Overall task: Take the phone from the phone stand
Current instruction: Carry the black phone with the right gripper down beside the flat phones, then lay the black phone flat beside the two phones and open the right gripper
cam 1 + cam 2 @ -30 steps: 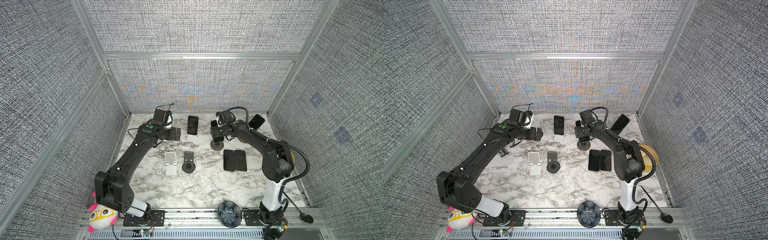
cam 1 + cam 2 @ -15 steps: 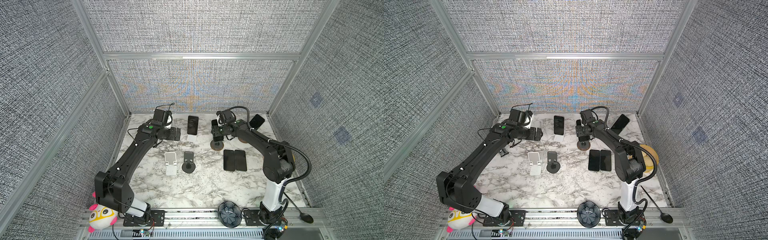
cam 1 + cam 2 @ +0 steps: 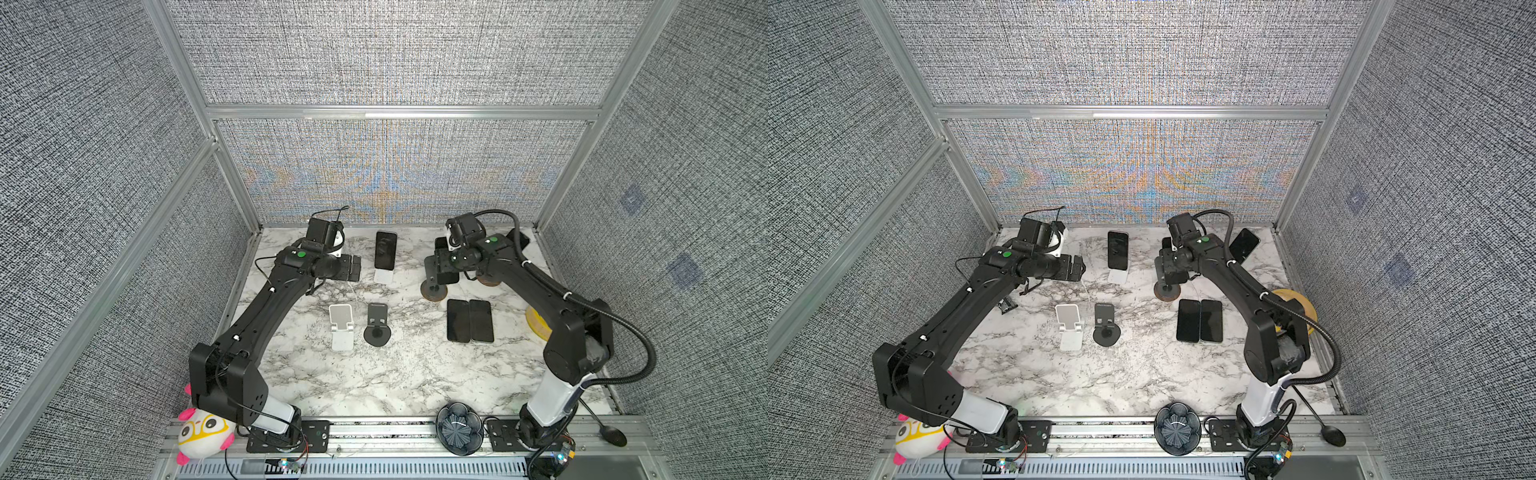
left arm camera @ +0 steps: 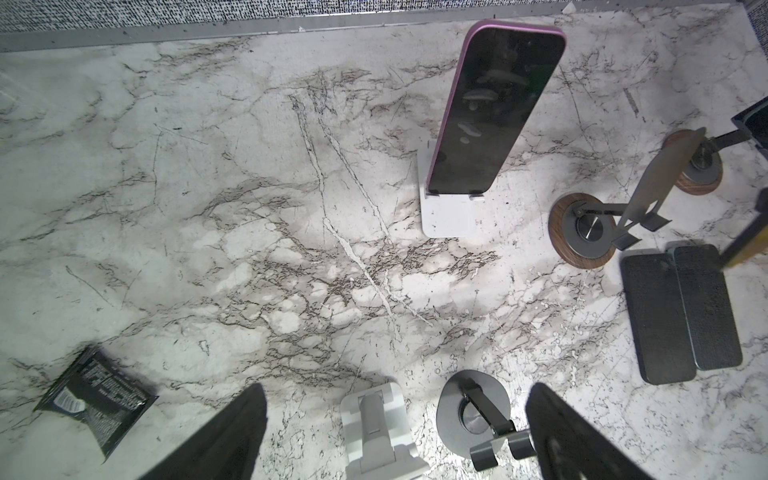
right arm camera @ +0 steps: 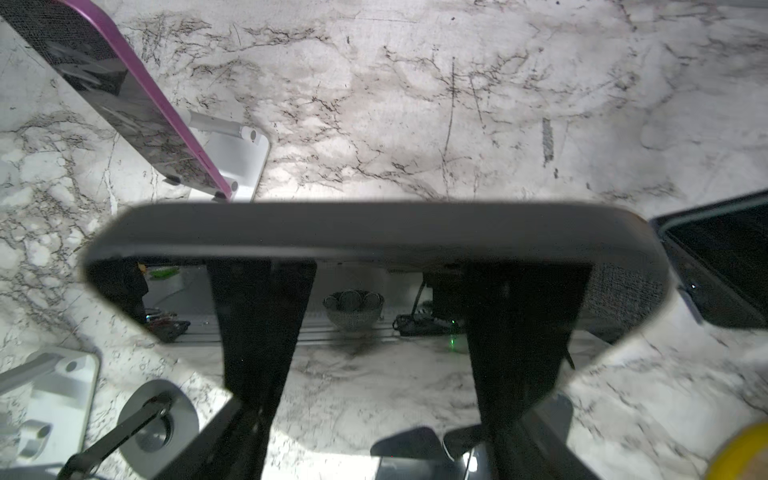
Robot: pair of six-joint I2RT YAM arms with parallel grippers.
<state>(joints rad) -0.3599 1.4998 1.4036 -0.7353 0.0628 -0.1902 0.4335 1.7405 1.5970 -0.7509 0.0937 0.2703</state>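
Phone: right gripper gripping it, lifted off its stand; left gripper wide open. I'd lower it to the table, let go.

The white marble table carries a phone-bearing white stand at the back, wood-based stands, an empty white stand just beside a dark round-based stand, two dark phones lying flat and touching, and a black packet.

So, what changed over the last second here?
The right pincer closed partway on the grey-edged phone and lifted it off the wood-based stand. The left pincer stayed open and still; the pink phone, two flat phones, white stand and dark stand did not move.
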